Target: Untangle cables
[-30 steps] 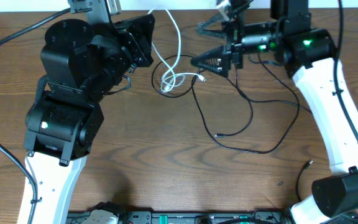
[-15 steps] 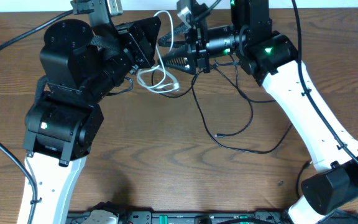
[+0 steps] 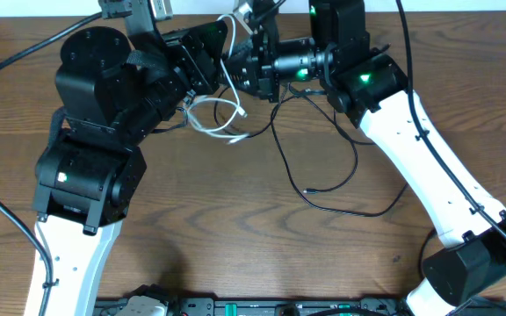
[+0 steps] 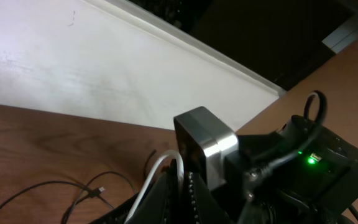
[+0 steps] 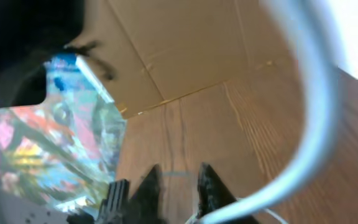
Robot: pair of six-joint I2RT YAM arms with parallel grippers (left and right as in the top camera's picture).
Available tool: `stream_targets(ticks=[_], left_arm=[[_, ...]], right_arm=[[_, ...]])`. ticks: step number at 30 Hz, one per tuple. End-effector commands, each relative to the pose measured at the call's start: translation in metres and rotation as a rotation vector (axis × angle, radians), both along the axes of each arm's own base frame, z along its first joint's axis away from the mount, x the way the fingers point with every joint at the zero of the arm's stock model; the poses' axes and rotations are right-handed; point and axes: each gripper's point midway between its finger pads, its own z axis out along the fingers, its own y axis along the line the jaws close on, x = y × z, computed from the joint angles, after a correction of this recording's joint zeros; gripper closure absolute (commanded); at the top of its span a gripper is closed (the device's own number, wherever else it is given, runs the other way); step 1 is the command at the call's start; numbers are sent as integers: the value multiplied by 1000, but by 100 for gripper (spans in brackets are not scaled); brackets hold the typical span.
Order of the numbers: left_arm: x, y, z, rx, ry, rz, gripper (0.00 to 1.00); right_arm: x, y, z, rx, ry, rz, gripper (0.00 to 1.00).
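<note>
Cables (image 3: 355, 167) look far from sorted, and from where I stand the job seems to be in its early part. On the left, the big black left arm reaches toward the back of the counter (image 3: 235, 246). Its left gripper (image 4: 180, 177) is closed tight, and the white cable (image 4: 154, 177) runs right up to its fingertips, so I judge it is pinching that cord and holding one end raised. Just right of it, the rest of the white cable hangs down into a loose loop above the wood, between the two arms. Its coils hang in the air above the black cables (image 3: 376, 213). The right gripper (image 5: 178, 177) has come in from the right, nose to nose with the left one. In its own camera the fingers show a small gap and the white cable sweeps past close and blurred, but I cannot tell if it has caught the cord. Further right, the black cables trail across the open counter in wide curves. What remains, I think, is to draw the white cord clear of the black and lay each out apart.
</note>
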Motion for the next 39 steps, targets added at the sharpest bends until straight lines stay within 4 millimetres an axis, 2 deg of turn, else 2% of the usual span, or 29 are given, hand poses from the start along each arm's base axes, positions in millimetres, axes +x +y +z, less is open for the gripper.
stream_targets(ticks=[1,4,11,16,17,18,19,21,23,25,29,32,38,39], left_arm=[[-4,5,12,-1,-36,20,92],[-2,9,12,14,-43,43,93],[4,15,2,47,-18,85,92],[8,23,-9,72,19,135,92],[9,23,-10,73,21,135,89],[10,22,-12,75,25,135,72],[12,22,-14,77,31,135,66],[14,22,-18,83,44,137,43],[16,21,-22,88,57,136,33],[17,21,-26,91,67,136,29],[21,19,-31,97,81,136,28],[23,19,-33,99,87,136,27],[27,18,-38,103,99,135,27],[27,18,-38,104,100,135,27]], right_arm=[[7,1,-7,-15,53,-37,91],[11,-2,-11,-31,73,-62,99],[29,-18,-30,-101,143,-167,99],[58,-53,-26,-74,206,-265,99],[63,-61,-23,-58,214,-276,99],[71,-75,-16,-30,220,-285,99],[75,-81,-14,-18,222,-290,99],[85,-97,-9,5,231,-318,99],[96,-116,-3,29,236,-351,99],[109,-140,0,52,253,-409,99],[133,-195,10,107,278,-520,99],[149,-247,15,149,305,-626,99],[162,-344,17,201,325,-817,99],[163,-370,16,209,324,-875,99]])
